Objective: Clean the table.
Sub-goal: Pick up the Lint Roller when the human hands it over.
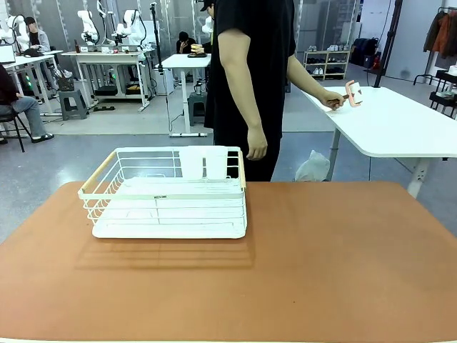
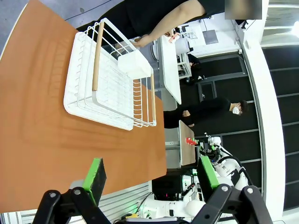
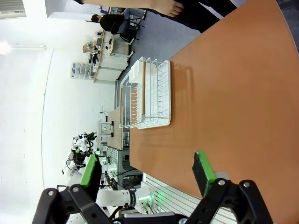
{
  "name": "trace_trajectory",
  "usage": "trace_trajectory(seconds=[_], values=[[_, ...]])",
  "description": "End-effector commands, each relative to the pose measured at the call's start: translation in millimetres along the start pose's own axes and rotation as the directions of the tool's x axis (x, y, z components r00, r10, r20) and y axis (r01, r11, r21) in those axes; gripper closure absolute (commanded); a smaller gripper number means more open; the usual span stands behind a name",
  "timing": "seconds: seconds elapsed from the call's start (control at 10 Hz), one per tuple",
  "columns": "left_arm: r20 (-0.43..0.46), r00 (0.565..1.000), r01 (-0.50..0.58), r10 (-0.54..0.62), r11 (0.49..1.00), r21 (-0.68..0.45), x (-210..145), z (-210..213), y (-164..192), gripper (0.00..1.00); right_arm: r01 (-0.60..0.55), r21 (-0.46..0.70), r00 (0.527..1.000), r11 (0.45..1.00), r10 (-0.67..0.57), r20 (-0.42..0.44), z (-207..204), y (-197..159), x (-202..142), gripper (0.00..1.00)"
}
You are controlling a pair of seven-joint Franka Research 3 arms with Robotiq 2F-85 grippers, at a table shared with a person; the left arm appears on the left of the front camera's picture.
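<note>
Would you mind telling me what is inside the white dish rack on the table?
The dish rack holds a white cutlery box at its far side; otherwise I see only its wires and white base. The box's opaque walls hide its contents.

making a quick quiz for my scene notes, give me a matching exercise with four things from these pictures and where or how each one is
Things:
1. white wire rack
2. pink-framed roller
3. plastic bag
4. left gripper

Places or states:
A. on the floor
B. open, holding nothing
C. on the reddish-brown table
D. in the person's hand

Pairs: 1-C, 2-D, 3-A, 4-B
</note>
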State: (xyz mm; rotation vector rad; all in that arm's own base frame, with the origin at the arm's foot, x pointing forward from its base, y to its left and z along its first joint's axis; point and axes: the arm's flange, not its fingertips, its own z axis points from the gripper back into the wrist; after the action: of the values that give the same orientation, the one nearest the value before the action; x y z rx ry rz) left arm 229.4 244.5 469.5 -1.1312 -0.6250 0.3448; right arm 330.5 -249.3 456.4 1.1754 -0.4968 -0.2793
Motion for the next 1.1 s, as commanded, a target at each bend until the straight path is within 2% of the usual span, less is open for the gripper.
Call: trace_trajectory(seconds=[0.0, 1.0], values=[[0.003, 1.000, 0.013, -0.013, 1.000, -0.020, 2.5, 2.8, -0.6, 0.00, -0.009, 0.017, 1.000, 1.000, 0.009, 0.002, 1.4, 1.8, 1.5, 0.00], [0.003, 1.000, 0.013, -0.013, 1.000, -0.020, 2.5, 2.8, -0.6, 0.00, -0.009, 0.017, 1.000, 1.000, 0.009, 0.002, 1.4, 1.8, 1.5, 0.00]])
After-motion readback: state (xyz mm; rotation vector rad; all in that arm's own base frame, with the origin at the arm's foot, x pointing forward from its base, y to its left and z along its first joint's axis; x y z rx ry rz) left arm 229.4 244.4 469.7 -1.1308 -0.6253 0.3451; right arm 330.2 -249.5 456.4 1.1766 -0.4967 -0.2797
